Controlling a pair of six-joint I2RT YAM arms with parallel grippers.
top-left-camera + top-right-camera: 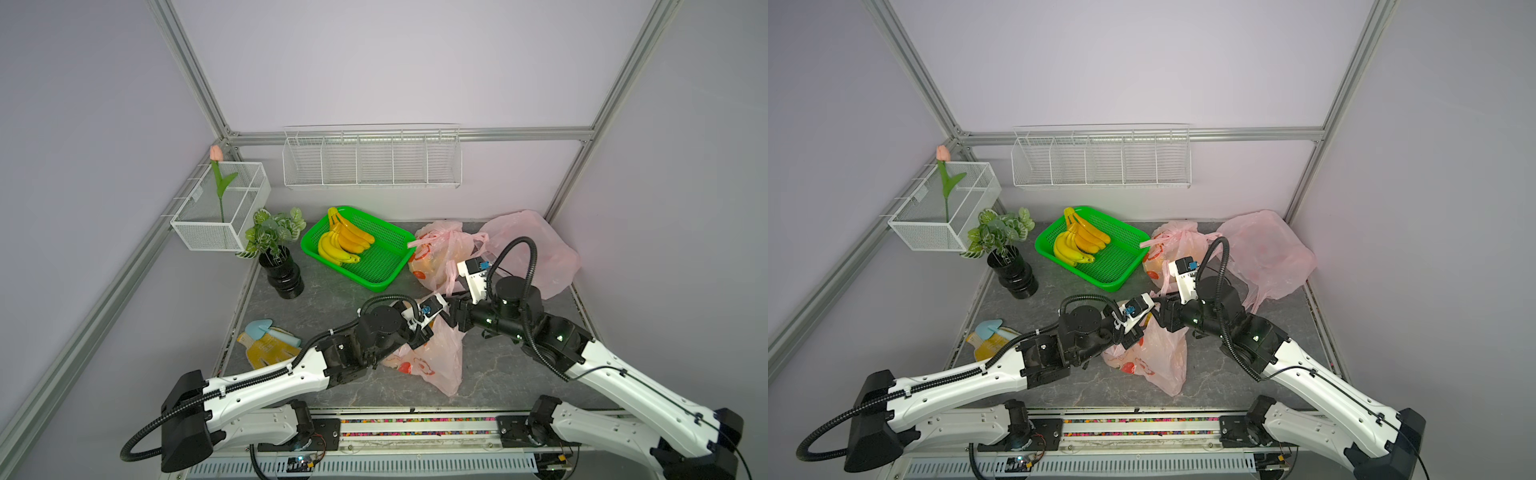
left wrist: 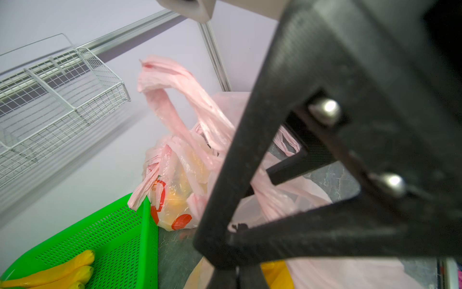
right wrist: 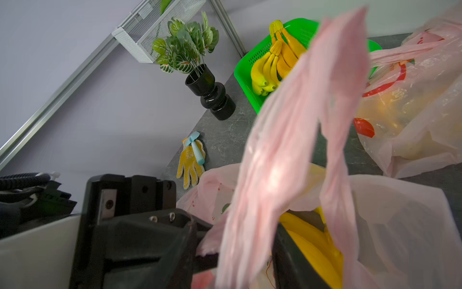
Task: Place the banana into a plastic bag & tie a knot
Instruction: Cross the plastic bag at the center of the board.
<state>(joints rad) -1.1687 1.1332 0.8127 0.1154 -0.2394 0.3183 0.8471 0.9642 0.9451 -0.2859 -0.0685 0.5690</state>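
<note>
The left hand [image 1: 424, 336] is closed. In the right wrist view pink film bunches at its tip, so it seems to pinch the top of the bag [image 1: 436, 365], which stands on the desk [image 1: 332, 299] directly under both hands. The right hand [image 1: 448, 312] meets it tip to tip, nearly touching, over the bag's mouth. A handle [image 3: 287, 150] of the bag rises in a loose strip and drapes across one of the right hand's fingers [image 3: 290, 252]. I cannot tell whether that hand grips the strip or merely stands around it. The banana [image 3: 307, 240] lies inside the bag, just below the right hand, and shows yellow through the open top. Beyond the right hand a second bag [image 1: 436, 257] sits on the desk with yellow fruit inside and red print on its side. A third bag [image 1: 536, 253] lies farther off, toward that hand's outer side, against the wall. Beyond the left hand is a green basket [image 1: 376, 286] holding two bunches [image 1: 345, 245] of bananas, well apart from both hands. On the left hand's outer side a black vase [image 1: 286, 278] with a leafy plant stands near the basket. A yellow glove [image 1: 266, 351] lies closer to that arm, with a blue trowel [image 1: 259, 330] across it.
</note>
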